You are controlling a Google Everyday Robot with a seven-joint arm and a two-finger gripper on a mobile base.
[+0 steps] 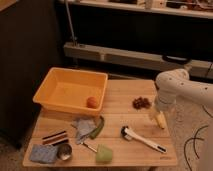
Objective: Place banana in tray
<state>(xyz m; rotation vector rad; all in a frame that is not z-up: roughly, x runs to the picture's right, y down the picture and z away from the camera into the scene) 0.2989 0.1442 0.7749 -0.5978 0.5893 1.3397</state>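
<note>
Camera view: one angle, looking down across a wooden table [120,91] with the robot's white arm [176,88] coming in from the right.
Banana: sitting at the right edge of the table [161,121], right under the arm's tip and well apart from the tray.
Gripper: pointing down at the banana [156,114]. Honestly can't tell how close it is, or if it's spread or already pinching the fruit.
Tray: orange bin [49,81] at the back left, with a small orange [92,102] in its near right corner.
In between: grapes [141,102] just left of the gripper; white brush [142,139] nearer the front.
Step in hand: looks like lowering to the banana, I'd say.
How to do it well: get a firm hold around the banana's middle, lift straight up first, clear the grapes, carry left and let go low over the bare part of the tray, away from the orange.
</note>
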